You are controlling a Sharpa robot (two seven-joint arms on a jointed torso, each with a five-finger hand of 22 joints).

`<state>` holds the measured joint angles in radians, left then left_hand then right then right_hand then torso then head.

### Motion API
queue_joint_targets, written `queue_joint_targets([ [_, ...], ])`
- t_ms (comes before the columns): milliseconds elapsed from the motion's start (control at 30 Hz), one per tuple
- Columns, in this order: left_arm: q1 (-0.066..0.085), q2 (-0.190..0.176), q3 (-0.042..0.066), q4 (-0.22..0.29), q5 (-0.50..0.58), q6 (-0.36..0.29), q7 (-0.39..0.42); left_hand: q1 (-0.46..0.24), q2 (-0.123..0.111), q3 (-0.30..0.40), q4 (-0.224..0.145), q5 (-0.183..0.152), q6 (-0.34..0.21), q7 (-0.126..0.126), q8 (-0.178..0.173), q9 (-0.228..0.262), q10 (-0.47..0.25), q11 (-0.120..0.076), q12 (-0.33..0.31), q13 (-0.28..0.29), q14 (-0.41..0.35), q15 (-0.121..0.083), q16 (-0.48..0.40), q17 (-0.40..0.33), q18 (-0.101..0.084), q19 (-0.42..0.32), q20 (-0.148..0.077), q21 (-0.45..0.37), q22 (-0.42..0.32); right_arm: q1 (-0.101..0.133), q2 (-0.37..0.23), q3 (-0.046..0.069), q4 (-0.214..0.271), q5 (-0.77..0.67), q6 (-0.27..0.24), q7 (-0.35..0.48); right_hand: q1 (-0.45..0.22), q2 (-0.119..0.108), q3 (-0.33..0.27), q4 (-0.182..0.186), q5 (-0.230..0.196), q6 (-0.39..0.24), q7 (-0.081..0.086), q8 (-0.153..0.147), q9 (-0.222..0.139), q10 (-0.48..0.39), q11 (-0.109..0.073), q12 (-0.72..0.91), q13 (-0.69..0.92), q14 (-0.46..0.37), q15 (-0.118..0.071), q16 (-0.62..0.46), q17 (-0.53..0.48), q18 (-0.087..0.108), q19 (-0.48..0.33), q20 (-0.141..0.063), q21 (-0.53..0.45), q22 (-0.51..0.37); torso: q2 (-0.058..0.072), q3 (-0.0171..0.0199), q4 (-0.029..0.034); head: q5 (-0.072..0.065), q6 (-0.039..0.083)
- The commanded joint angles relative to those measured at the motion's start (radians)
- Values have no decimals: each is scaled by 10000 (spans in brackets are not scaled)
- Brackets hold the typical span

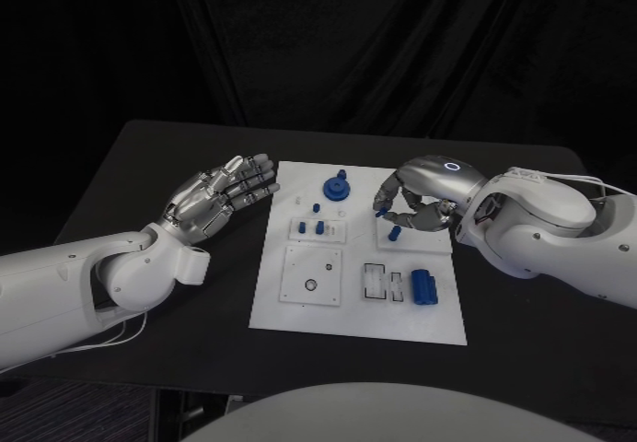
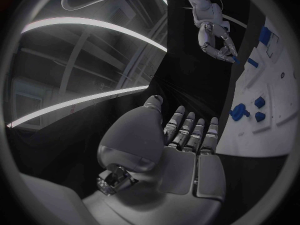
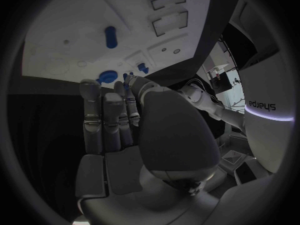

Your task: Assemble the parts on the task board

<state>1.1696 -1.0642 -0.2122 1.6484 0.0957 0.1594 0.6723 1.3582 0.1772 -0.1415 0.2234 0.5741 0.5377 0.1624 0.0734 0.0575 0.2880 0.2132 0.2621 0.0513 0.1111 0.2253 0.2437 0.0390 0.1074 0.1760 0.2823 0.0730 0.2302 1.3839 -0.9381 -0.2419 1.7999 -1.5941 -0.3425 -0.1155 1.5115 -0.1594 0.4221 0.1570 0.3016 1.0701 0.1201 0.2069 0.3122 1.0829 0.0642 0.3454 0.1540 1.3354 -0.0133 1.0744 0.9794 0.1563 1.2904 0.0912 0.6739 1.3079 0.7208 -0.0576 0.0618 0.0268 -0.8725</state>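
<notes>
Holding a small blue part (image 1: 382, 213) in curled fingers, right hand (image 1: 414, 204) hovers over task board (image 1: 358, 318); left hand (image 1: 216, 195) idle beside it, fingers spread. Left wrist: same pinch (image 2: 234, 60). Right wrist: grip hidden. Next, probably seat it.

I see bare black table (image 1: 146, 175) around my left hand (image 1: 219, 195), just left of the board (image 1: 356, 318), so that side is open. My right hand (image 1: 414, 207) hangs over the board's far right, crowding the blue gear (image 1: 337, 189) and pegs (image 1: 313, 226) nearby.
</notes>
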Motion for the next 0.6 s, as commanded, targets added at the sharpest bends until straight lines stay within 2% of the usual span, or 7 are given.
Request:
queue_joint_targets([
  [33, -22, 27, 7, -4, 3, 149, 25, 125, 10, -6, -70, 57, -56, 627, 20, -12, -60, 12, -30, -10, 15, 63, 58, 10, 190, 11, 81, 60, 21, -4, 175, -12, 174, -345, 100, -58, -102, 31, -37, -5, 15, -12, -9, 70, 27, 56, -11, -42, -9, 26, 6, 25, -11, -70, 47, -3, -4, 589, 1, 1, -5, 66, -2],
  [200, -25, 45, 7, -5, 5, 144, 0, 126, 13, -4, -73, 59, -52, 630, 21, -11, -60, 17, -27, -9, 16, 67, 63, 11, 192, 38, 85, 74, 53, -154, 636, -46, 205, -724, 608, -190, -94, 33, -30, -22, 56, -45, 2, 49, 41, 30, 2, -84, -15, 23, 11, 12, -18, -66, 42, -3, -54, 580, 0, -2, 8, 172, -2],
  [367, -28, 49, 7, 6, 14, 128, -27, 126, 17, -3, -75, 61, -40, 634, 23, -9, -53, 22, -17, -6, 23, 70, 78, 13, 193, 52, 89, 83, 69, -376, 985, -57, 25, -935, 1154, -333, -44, 53, -6, -77, 67, -83, 20, 26, 63, -5, 18, -139, -22, -30, 22, -80, -107, -53, 8, -1, -168, 561, 3, 0, 11, 268, -2],
  [600, -37, 87, 7, -20, 23, 144, -52, 126, 22, -1, -77, 61, -37, 641, 26, -8, -52, 33, -12, -4, 26, 78, 87, 15, 195, 81, 96, 100, 96, -648, 1320, -59, -190, -1157, 1316, -427, -31, 63, -2, -113, 79, -111, 42, 8, 88, -33, 40, -187, -26, -22, 36, -54, -64, -59, 12, 5, -163, 571, -9, -21, 2, 406, -2],
])
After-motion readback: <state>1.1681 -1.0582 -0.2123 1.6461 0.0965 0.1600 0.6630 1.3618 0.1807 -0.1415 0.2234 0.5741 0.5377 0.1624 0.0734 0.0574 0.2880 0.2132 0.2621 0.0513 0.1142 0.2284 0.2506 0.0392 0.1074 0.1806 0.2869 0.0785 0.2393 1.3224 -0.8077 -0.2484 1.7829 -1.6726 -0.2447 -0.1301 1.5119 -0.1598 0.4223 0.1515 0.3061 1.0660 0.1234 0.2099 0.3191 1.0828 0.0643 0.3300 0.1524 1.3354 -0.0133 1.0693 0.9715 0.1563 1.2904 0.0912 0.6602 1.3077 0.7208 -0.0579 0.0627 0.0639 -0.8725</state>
